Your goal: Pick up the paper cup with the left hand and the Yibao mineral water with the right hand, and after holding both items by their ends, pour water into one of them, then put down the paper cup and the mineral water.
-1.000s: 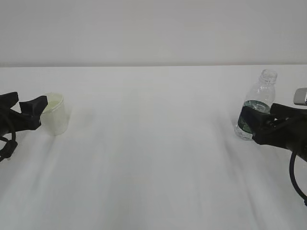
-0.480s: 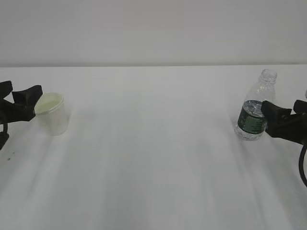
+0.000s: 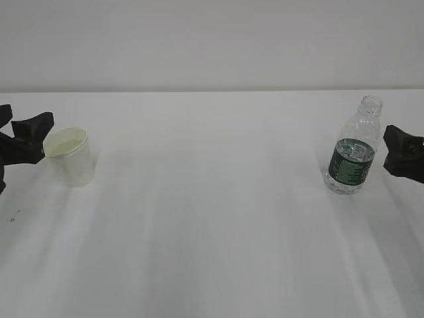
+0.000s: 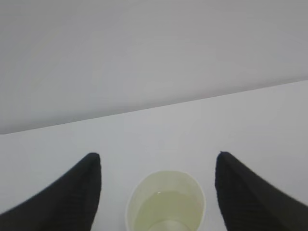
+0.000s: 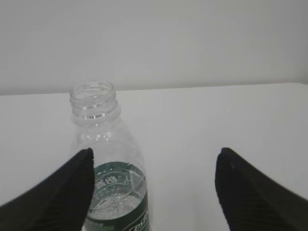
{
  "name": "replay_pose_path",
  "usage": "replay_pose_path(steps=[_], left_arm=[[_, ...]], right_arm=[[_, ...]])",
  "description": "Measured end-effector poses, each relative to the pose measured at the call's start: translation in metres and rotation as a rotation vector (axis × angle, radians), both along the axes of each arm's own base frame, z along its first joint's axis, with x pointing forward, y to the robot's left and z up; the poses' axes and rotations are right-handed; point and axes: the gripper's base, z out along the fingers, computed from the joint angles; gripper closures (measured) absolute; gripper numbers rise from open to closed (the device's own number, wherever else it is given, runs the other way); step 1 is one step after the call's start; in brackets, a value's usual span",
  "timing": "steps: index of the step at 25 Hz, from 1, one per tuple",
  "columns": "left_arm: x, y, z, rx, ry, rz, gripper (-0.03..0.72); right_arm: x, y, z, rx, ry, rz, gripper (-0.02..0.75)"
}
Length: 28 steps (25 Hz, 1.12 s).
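Retreat looked best kept level: both pincers gaped empty, left hand [image 3: 20,142] beside the paper cup [image 3: 70,156], right hand [image 3: 404,154] beside the Yibao mineral water [image 3: 353,152].

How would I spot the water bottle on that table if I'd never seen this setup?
Start at the white table and look to its right side. There the water bottle stands upright, just left of the black right end effector. Unlike the squat white paper cup far left, it is tall, clear and capless, with a dark green label.
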Motion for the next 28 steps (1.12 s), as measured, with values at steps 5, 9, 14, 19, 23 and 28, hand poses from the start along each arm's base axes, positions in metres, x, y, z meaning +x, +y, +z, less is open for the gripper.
replay_pose_path(steps=[5,9,14,19,23,28], left_arm=[[-0.001,0.0,0.004,0.001,-0.009,0.002,0.167],[-0.004,0.001,0.011,0.005,-0.014,0.004,0.168],[-0.007,0.001,0.023,0.006,-0.044,0.005,0.169],[-0.012,0.002,0.034,0.012,-0.049,0.009,0.169],[-0.015,0.003,0.041,0.014,-0.058,0.012,0.169],[-0.022,0.004,0.049,0.02,-0.056,0.016,0.169]], right_arm=[[-0.003,-0.001,0.009,-0.002,-0.02,-0.005,0.147],[-0.006,-0.001,0.015,0.002,-0.017,-0.004,0.146],[-0.008,-0.001,0.02,-0.003,-0.01,0.0,0.146],[-0.012,-0.001,0.027,-0.003,-0.017,0.005,0.147],[-0.015,0.0,0.031,-0.004,-0.012,0.013,0.147],[-0.018,0.001,0.035,-0.012,-0.006,0.033,0.147]])
